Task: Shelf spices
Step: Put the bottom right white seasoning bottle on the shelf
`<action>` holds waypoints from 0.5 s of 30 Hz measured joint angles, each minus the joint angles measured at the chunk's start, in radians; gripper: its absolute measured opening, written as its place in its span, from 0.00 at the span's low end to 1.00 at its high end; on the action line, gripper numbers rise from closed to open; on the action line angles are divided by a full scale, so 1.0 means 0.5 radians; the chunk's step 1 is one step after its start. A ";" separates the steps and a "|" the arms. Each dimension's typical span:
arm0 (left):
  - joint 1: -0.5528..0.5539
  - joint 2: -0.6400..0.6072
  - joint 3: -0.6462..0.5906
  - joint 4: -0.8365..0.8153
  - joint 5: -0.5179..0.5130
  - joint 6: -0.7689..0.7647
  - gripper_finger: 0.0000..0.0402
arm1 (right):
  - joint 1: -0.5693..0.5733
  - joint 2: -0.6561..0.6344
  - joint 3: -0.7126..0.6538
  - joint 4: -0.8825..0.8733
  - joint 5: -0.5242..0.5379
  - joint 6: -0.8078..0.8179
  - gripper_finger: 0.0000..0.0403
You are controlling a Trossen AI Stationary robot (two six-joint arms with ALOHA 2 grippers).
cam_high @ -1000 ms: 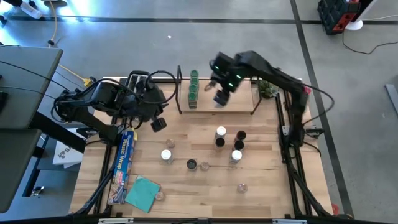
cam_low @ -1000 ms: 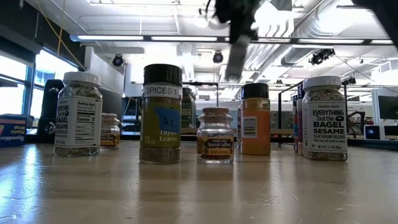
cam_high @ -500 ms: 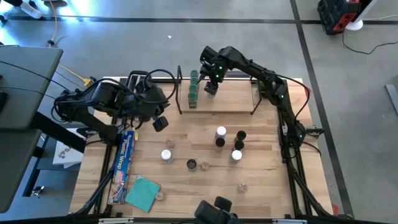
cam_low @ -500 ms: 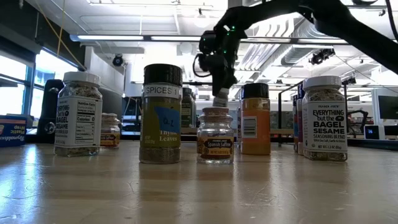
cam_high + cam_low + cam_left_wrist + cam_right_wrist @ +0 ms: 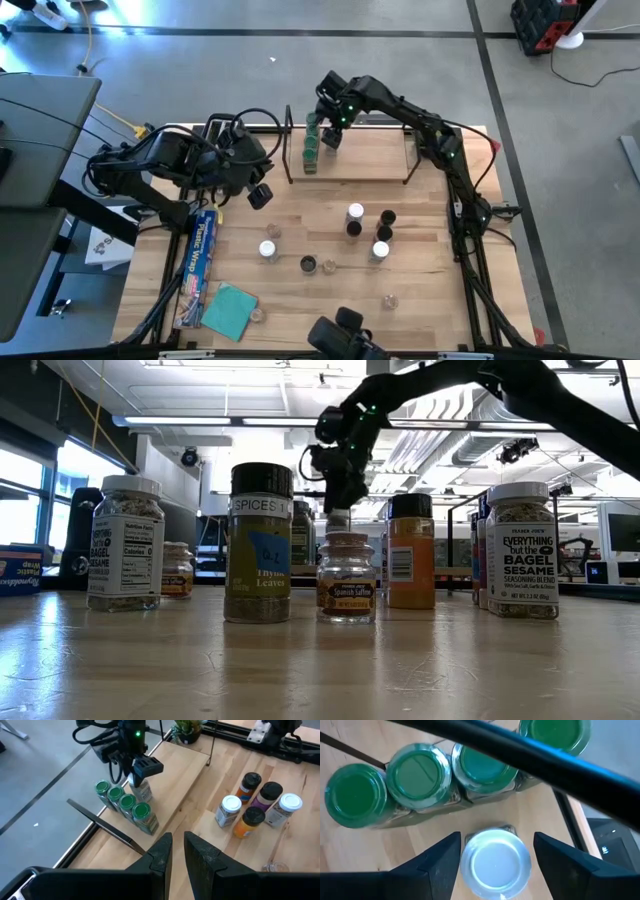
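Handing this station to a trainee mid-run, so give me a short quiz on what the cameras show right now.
1. True or false: the right hand holds a white-lidded jar over the shelf.
2. How many green-lidded jars stand in a row on the shelf? A) two B) four C) six
3. Fill in: at the table's front left, beside the long box of wrap, lies a teal ____.

Key: 1 false; 2 B; 3 cloth.
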 joint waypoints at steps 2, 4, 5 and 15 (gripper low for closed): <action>0.000 0.000 0.000 -0.001 0.000 0.000 0.11 | 0.000 -0.018 -0.001 0.005 0.001 -0.004 0.61; 0.000 0.000 0.000 -0.001 0.005 0.000 0.11 | 0.000 -0.057 -0.002 0.006 0.004 -0.008 0.61; 0.000 0.000 0.000 0.000 0.006 0.000 0.11 | 0.000 -0.088 -0.002 0.008 0.008 -0.009 0.61; 0.000 0.000 0.000 -0.012 0.008 -0.027 0.11 | 0.026 -0.320 -0.033 -0.273 -0.281 -0.097 0.53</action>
